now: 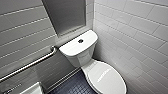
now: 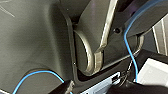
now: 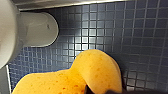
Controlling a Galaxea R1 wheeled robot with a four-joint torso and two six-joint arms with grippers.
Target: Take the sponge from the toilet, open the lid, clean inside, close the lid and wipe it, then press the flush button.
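The white toilet [image 1: 82, 53] stands in a tiled corner with its oval lid [image 1: 106, 77] down over the bowl. The small dark flush button [image 1: 80, 41] sits in the middle of the tank top. In the right wrist view the orange sponge [image 3: 75, 75] shows large and folded over, pinched at a dark edge of my right gripper [image 3: 102, 91], which is shut on it. It hangs above the blue floor, beside the toilet's white base [image 3: 37, 28]. My left gripper stands open with nothing in it.
A steel grab bar [image 1: 27, 66] runs along the left wall. White tiled walls close in on both sides of the toilet. Dark blue mosaic floor [image 1: 75, 86] lies in front of it. A white object [image 1: 31, 89] sits at the lower left.
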